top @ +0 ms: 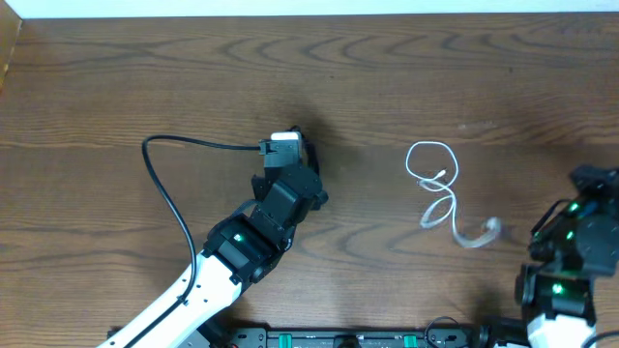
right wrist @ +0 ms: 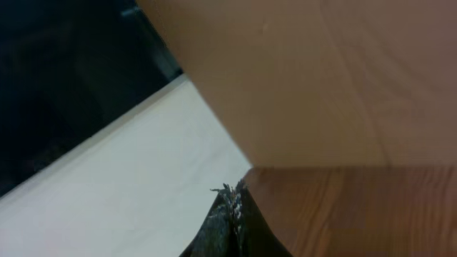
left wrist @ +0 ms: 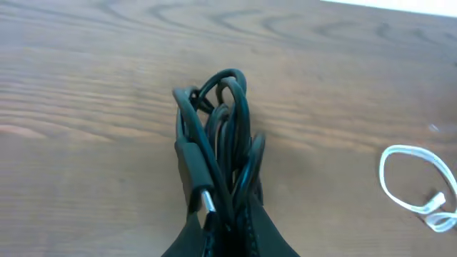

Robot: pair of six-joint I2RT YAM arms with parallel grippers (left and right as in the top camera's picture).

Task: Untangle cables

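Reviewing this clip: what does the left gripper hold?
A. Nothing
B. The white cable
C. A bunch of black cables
C: in the left wrist view the left gripper is shut on the bunched black cables, while the white cable lies apart, untouched.

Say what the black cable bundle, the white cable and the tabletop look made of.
Black cable bundle: rubbery or soft plastic jacket, semi-matte, with a faint sheen on the bends. One plug has a silvery tip, likely metal.
White cable: smooth white plastic jacket, perhaps slightly glossy; too small to be sure.
Tabletop: brown wood grain, low sheen. Solid wood or printed laminate, cannot tell.
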